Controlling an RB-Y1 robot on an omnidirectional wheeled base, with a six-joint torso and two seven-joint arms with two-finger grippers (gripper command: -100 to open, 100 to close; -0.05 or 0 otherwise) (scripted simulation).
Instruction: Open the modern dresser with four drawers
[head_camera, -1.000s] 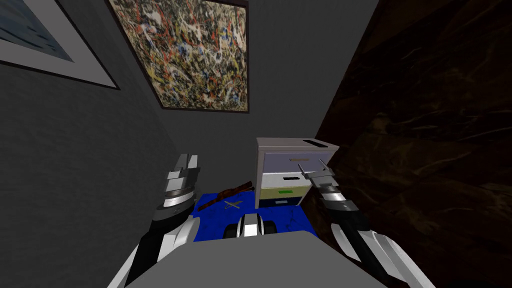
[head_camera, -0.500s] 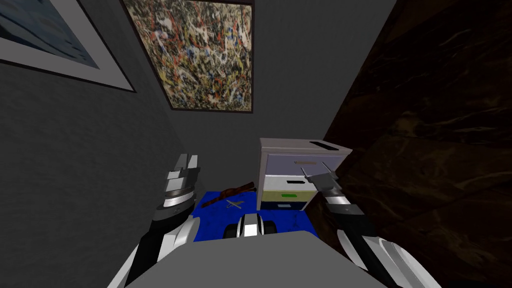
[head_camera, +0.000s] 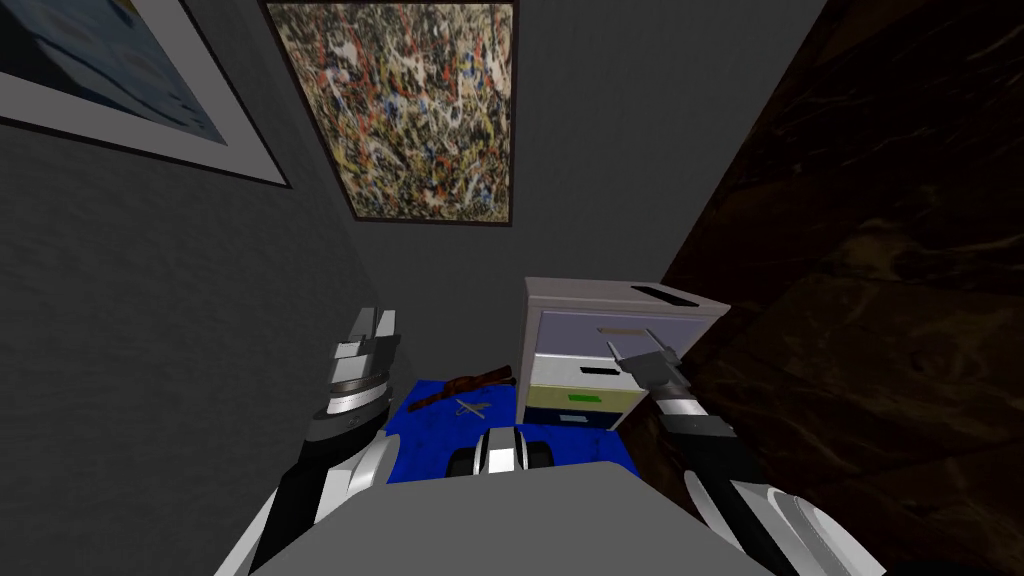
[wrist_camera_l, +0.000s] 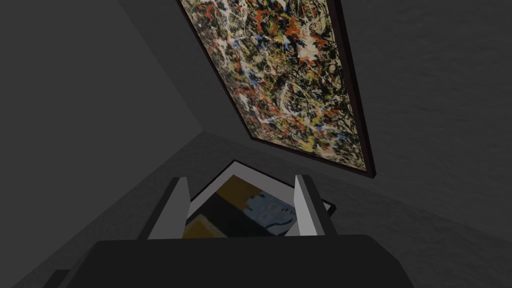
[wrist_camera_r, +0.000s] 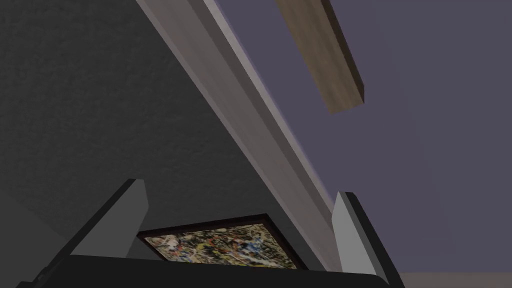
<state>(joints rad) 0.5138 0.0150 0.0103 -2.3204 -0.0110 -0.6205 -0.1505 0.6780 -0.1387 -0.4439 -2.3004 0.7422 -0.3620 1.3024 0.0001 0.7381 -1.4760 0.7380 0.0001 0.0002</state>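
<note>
The dresser (head_camera: 560, 300) stands against the grey back wall, pale-framed, with four drawers: lavender, white, yellow-green and dark blue. My right gripper (head_camera: 632, 340) is open right in front of the two upper drawers, toward the dresser's right side. In the right wrist view the open gripper (wrist_camera_r: 241, 189) points up along the lavender drawer front (wrist_camera_r: 425, 150). That drawer's tan bar handle (wrist_camera_r: 320, 55) lies beyond the fingertips, apart from them. The dresser's pale frame edge (wrist_camera_r: 240, 100) runs between the fingers. My left gripper (head_camera: 373, 318) is raised by the left wall, open and holding nothing (wrist_camera_l: 241, 179).
A blue rug (head_camera: 430, 430) covers the floor before the dresser, with a brown stick-like object (head_camera: 462, 385) and a small crossed thing (head_camera: 468, 407) on it. A dark brown wall (head_camera: 880, 300) runs close on the right, a grey wall (head_camera: 150, 350) on the left.
The whole head view has shifted, so I have moved; the dresser now sits further right in it. My right gripper has stayed at the upper drawers. The left arm has not moved.
</note>
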